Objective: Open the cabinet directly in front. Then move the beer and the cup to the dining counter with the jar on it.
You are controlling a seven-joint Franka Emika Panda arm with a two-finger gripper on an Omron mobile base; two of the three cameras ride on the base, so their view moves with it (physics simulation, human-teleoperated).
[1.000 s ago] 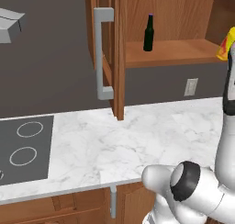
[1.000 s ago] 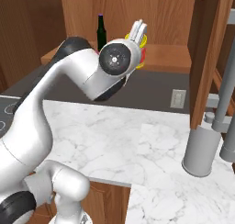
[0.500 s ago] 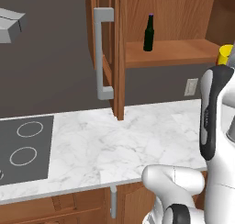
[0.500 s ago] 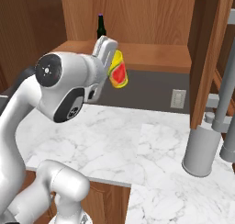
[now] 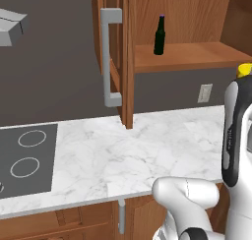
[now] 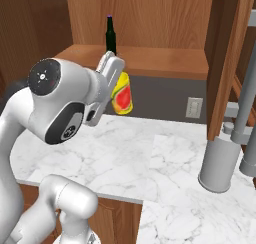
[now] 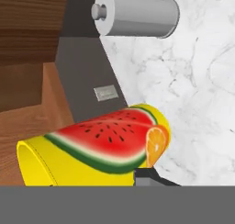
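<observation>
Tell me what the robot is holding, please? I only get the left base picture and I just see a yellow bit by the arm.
Observer: It's the yellow cup, with a watermelon slice painted on it, held in the pincer.
Operator: Is the cup still in the cabinet?
Observer: No. In the right base view it hangs in the air above the marble worktop, in front of the shelf.
Operator: What else is over on that side?
Observer: A grey cylinder stands on the worktop at the right, past the cabinet's side panel. The beer stands on the shelf.
</observation>
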